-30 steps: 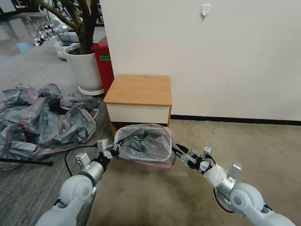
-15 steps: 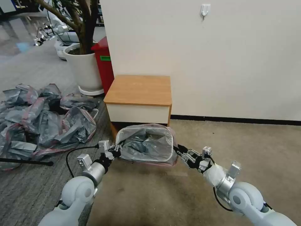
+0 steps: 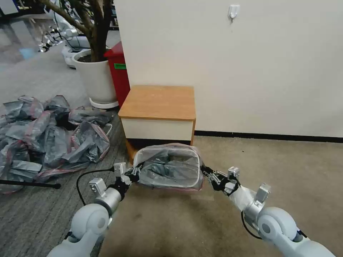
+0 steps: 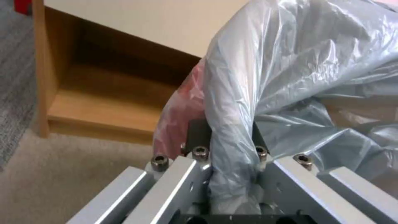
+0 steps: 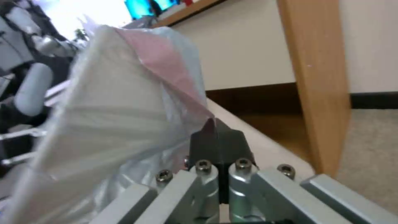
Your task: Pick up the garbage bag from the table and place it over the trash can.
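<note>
Bag first: from my head view I see the garbage bag (image 3: 170,167) stretched wide over the trash can (image 3: 194,185), on the floor right in front of the table (image 3: 159,101). My left gripper (image 3: 134,172) is at the bag's left side and my right gripper (image 3: 208,172) is at its right side, both pulling the mouth open. The bag covers the can so well that I can see just a thin cream edge of it from up here. My right wrist view shows more of that pale rim (image 5: 265,146), running past the dark fingers (image 5: 219,146), which are closed together on a bit of the bag's pink band (image 5: 166,62). My left wrist view shows a thick fold of grey plastic (image 4: 232,149) squeezed between my left gripper's fingers, so that gripper is clamped on the bag too. It also shows the open shelf (image 4: 99,102) under the table, with bare wood inside. Inside the can the bag hangs loose and crinkly, and I cannot see anything else in it. Off to my left lies a heap of grey and pink bags (image 3: 46,135), near a white planter (image 3: 95,80) with a tree in it and a red bin (image 3: 118,71).
</note>
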Available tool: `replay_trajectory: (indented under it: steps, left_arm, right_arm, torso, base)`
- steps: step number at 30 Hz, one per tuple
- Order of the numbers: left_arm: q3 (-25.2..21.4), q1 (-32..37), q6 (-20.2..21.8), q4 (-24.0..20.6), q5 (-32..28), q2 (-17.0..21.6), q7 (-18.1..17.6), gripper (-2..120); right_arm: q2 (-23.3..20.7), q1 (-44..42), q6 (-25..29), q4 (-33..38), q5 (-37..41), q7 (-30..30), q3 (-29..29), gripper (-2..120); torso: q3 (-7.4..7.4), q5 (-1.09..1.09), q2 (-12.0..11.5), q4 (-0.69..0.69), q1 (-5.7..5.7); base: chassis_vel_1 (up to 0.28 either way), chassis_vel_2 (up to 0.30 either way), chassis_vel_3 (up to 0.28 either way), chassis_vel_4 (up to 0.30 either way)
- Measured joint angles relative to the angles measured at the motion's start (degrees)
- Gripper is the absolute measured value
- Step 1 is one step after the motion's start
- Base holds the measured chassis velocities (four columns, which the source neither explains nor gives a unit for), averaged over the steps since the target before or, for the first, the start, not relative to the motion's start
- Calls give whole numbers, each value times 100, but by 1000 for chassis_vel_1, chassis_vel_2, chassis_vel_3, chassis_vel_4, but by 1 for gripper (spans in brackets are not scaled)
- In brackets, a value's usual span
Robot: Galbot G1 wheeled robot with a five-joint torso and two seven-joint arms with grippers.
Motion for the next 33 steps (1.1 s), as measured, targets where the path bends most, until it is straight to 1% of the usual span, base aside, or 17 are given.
replay_trajectory:
  steps: [9,14,16,18,24,33]
  left_arm:
    - [-5,-6,-5,-5,1,-23,0,3]
    - [12,-12,-5,-23,3,-44,0,3]
    - [14,14,-3,-66,4,-59,-3,3]
    - [13,37,-1,-88,4,-66,-6,3]
    - [4,203,14,-231,-9,-94,-16,3]
    - [-4,464,31,-427,-24,-133,-21,3]
  right_arm:
    - [45,-140,-5,28,-259,56,38,0]
    - [97,-171,4,28,-529,57,23,0]
    - [125,-154,6,33,-777,173,-7,0]
    - [133,-139,9,26,-882,208,-20,0]
    - [207,-39,16,-103,-1302,559,-176,0]
    - [359,162,36,-396,-1582,1017,-416,0]
  torso:
    - [0,0,0,-1,0]
    - [0,0,0,-1,0]
    - [0,0,0,-1,0]
    - [0,0,0,-1,0]
    - [0,0,0,0,0]
    - [0,0,0,0,0]
  base:
    - [0,0,0,0]
    - [0,0,0,0]
    - [0,0,0,0]
    - [0,0,0,0]
    - [0,0,0,0]
    - [0,0,0,0]
